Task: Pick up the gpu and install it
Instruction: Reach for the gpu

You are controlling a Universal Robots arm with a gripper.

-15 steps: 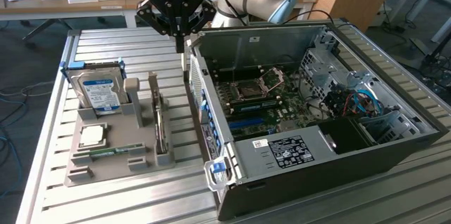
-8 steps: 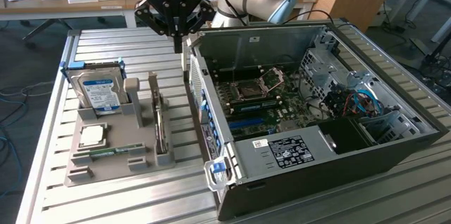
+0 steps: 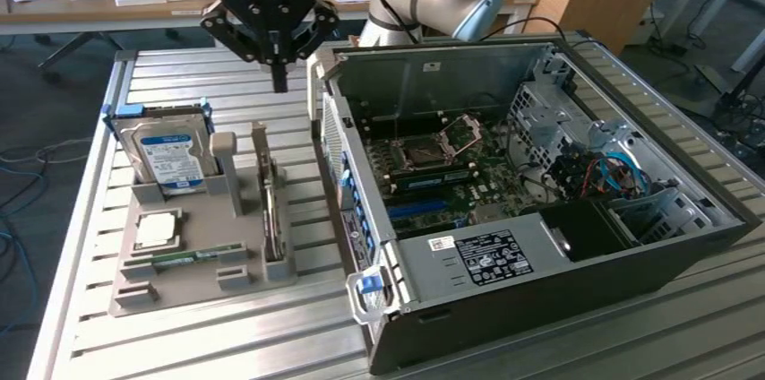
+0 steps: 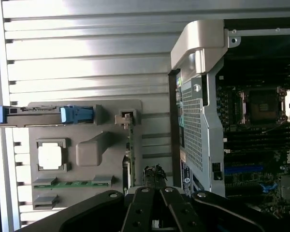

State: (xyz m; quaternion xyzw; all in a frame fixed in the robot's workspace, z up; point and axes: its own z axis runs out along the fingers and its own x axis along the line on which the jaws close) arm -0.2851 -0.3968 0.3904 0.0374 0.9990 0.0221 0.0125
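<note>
Ribbed aluminium table (image 3: 179, 344). At the exterior view's upper left, the black gripper (image 3: 279, 82) hangs pinched together, empty. Lower in frame, the thin dark gpu (image 3: 272, 210) stands edgewise, partly hidden in a grey plastic holder (image 3: 179, 295).

- The gpu (image 3: 274, 214) is a thin flat card with a dark board. I see it nearly edge-on, so I cannot read its face.
- It stands upright on its long edge in a narrow slot of the grey holder (image 3: 179, 295).
- Grey supports of the holder keep it at both ends.
- Its slot is on the side of the holder nearest to the computer case (image 3: 669, 246), near the case wall but apart from it.
- In my wrist view the gpu (image 4: 129, 154) shows as one slim dark line along the holder's edge.
- It sits in its slot, not yet taken out and not installed.
</note>
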